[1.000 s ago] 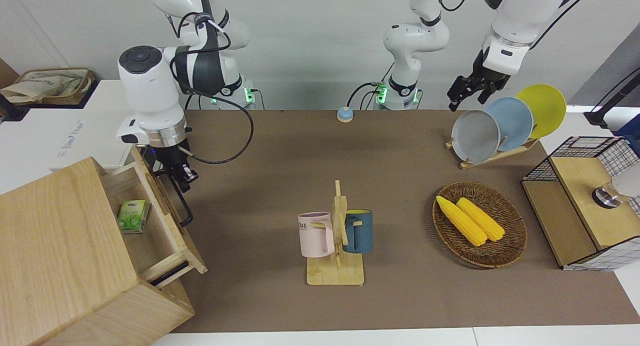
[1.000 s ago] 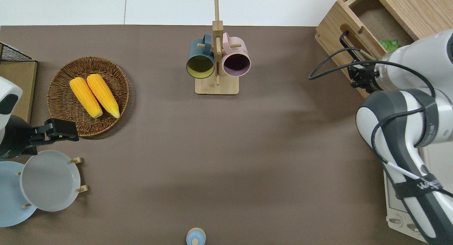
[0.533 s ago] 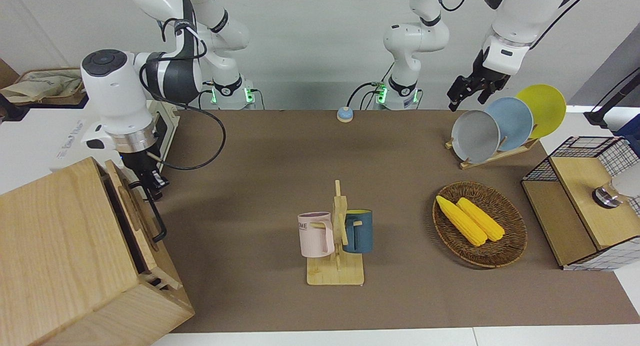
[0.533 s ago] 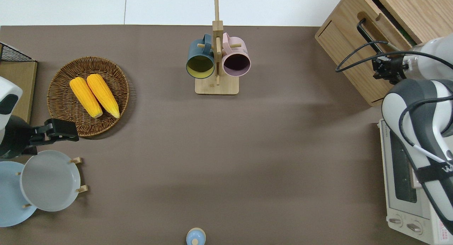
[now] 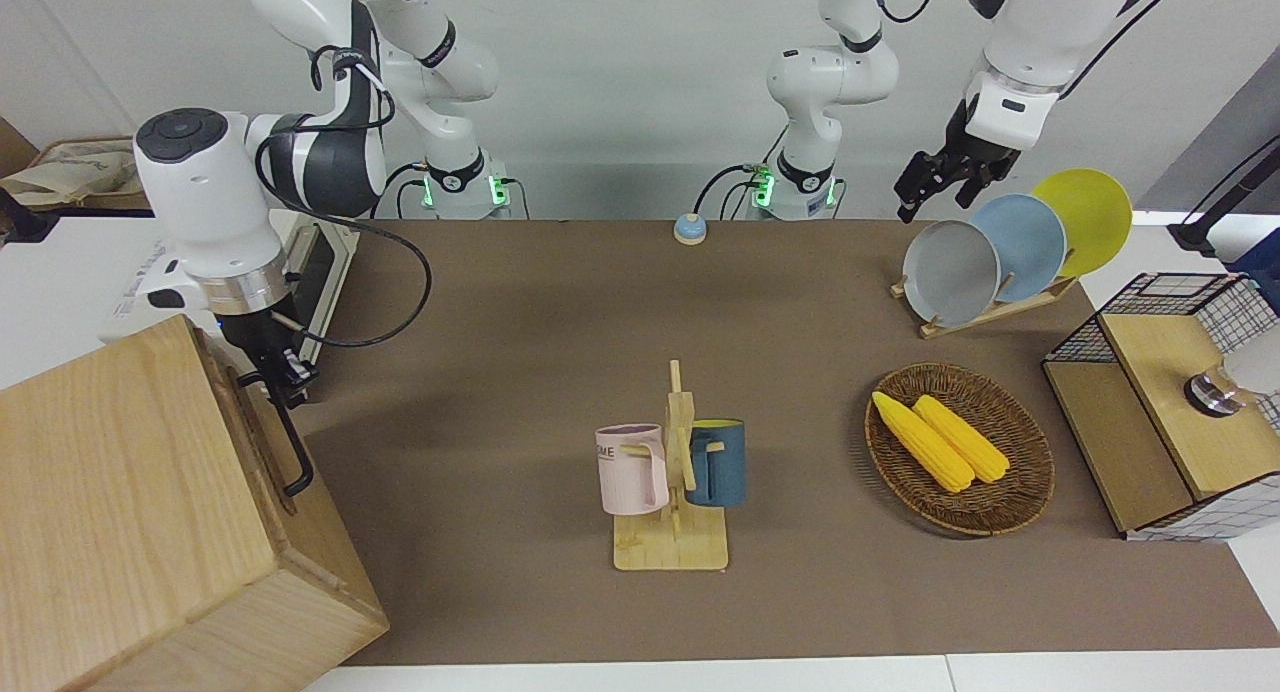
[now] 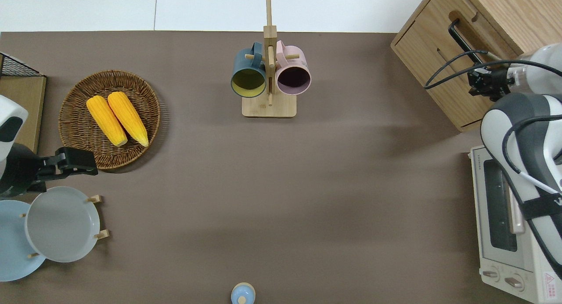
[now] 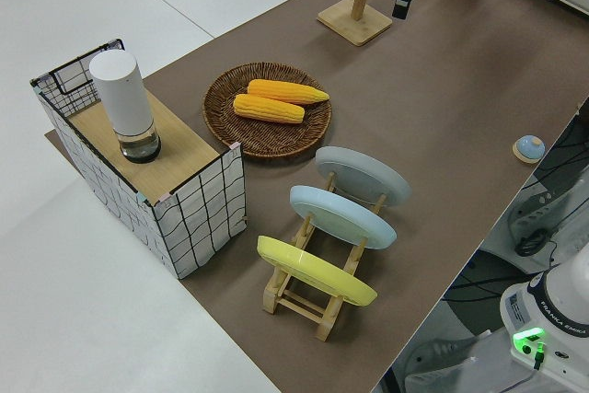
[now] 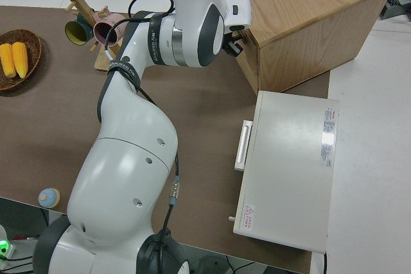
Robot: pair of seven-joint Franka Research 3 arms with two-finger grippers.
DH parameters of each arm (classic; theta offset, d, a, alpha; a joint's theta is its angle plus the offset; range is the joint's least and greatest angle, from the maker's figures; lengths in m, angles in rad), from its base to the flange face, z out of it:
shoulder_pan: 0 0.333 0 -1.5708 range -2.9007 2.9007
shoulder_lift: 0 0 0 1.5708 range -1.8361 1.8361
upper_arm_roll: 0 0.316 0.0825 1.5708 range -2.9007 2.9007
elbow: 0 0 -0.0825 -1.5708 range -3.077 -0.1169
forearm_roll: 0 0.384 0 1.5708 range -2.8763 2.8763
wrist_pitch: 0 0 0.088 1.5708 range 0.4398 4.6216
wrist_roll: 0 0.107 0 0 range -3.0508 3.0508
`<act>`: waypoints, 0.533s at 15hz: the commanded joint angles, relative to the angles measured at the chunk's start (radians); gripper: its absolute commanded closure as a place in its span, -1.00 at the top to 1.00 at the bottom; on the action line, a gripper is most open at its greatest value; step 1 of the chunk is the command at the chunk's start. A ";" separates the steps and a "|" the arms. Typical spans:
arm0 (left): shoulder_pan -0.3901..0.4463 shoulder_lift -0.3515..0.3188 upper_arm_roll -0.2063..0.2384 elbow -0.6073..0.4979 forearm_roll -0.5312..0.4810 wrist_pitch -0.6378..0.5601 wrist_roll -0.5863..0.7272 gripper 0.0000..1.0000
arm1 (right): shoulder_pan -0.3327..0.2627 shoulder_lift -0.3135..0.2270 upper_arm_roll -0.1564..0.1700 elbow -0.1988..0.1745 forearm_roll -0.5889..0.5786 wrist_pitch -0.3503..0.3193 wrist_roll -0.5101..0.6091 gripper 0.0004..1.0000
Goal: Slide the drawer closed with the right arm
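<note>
Drawer (image 5: 250, 442) home in the cabinet (image 5: 120, 492), its front looking flush with the panel around it, black bar handle (image 5: 290, 442) standing proud. Right gripper (image 5: 278, 370) right at the handle's end nearer to the robots; cannot tell whether clamped on the bar or only resting by it. Left arm parked. Closing stroke probably complete or nearly so, though the oblique view of the cabinet's front hides any last sliver of gap. To finish well: keep any remaining push straight along the drawer's travel, square to the cabinet's front, light enough not to shove the whole cabinet across the mat; confirm the seat, then let go of the bar if gripped and back off straight from the cabinet's front, clear of the handle and the looping cable. Oven (image 6: 505, 225) just beside the cabinet, nearer to the robots, so little room for a sideways swing on the way out. Drawer contents hidden. Away from the cabinet toward the left arm's end: mug rack (image 5: 672, 547) with a pink mug (image 5: 630, 467) and a blue mug (image 5: 718, 462), both empty from overhead; farther still, wicker basket (image 5: 1040, 472) holding two corn cobs (image 5: 940, 440); well apart from the cabinet, wire-grid box (image 7: 198, 200) with a white cylinder (image 7: 124, 103) upright on its wooden top.
</note>
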 commanded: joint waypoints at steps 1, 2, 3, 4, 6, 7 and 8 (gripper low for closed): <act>-0.001 -0.008 0.004 0.004 -0.001 -0.016 0.009 0.99 | -0.022 0.037 0.005 0.036 -0.012 0.053 -0.038 -1.00; -0.001 -0.008 0.004 0.004 -0.001 -0.015 0.009 0.99 | -0.019 0.027 0.007 0.027 -0.012 0.044 -0.039 -1.00; -0.001 -0.008 0.004 0.004 -0.001 -0.015 0.009 0.99 | -0.004 0.012 0.007 0.015 -0.012 0.039 -0.039 -0.99; -0.001 -0.008 0.004 0.004 -0.001 -0.015 0.009 0.99 | 0.007 0.003 0.007 0.008 -0.014 0.035 -0.047 -0.88; -0.001 -0.008 0.004 0.004 -0.001 -0.015 0.009 0.99 | 0.025 -0.028 0.007 -0.017 -0.014 0.033 -0.052 -0.50; -0.001 -0.008 0.004 0.004 -0.001 -0.017 0.009 0.99 | 0.041 -0.051 0.007 -0.039 -0.012 0.028 -0.053 -0.37; -0.001 -0.008 0.004 0.004 -0.001 -0.016 0.009 0.99 | 0.047 -0.078 0.007 -0.065 -0.012 0.018 -0.067 -0.07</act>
